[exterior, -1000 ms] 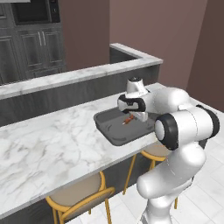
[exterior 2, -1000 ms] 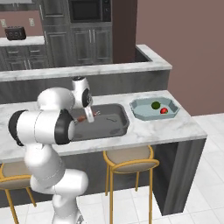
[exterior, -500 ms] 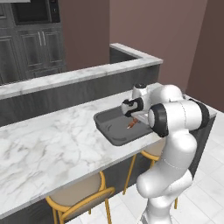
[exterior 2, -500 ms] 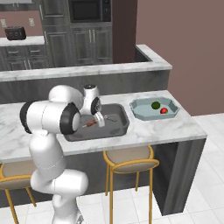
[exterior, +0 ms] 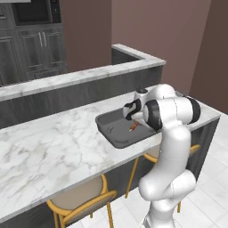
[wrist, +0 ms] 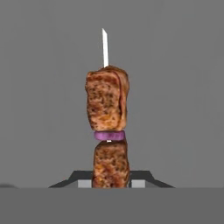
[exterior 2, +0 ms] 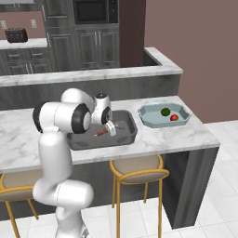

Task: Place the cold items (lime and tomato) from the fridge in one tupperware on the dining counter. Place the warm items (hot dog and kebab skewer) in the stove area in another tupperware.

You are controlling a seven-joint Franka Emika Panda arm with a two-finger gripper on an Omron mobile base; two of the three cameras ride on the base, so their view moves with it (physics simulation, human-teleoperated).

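One kebab skewer [wrist: 107, 127], pinched at its lower end between the fingers [wrist: 142, 181], long axis running straight ahead from them, bare tip farthest. Held low over the dark tupperware [exterior 2: 122, 137] on the bench [exterior 2: 153, 139]. Beyond: light tupperware [exterior 2: 148, 119] holding lime [exterior 2: 165, 111] and tomato [exterior 2: 174, 117].

**Count of things on and around the tabletop**

Two tupperwares: one dark grey [exterior 2: 125, 135], one pale blue-grey [exterior 2: 148, 120]
One kebab skewer [wrist: 107, 127], carrying two meat chunks and one purple onion ring
One lime [exterior 2: 165, 111] and one tomato [exterior 2: 174, 117], both inside the pale one
Two stools with yellow frames seen from the right [exterior 2: 137, 170], likewise two from the left [exterior: 80, 200]
One microwave [exterior 2: 95, 10], one toaster [exterior 2: 15, 35]
One marble tabletop [exterior: 49, 142]
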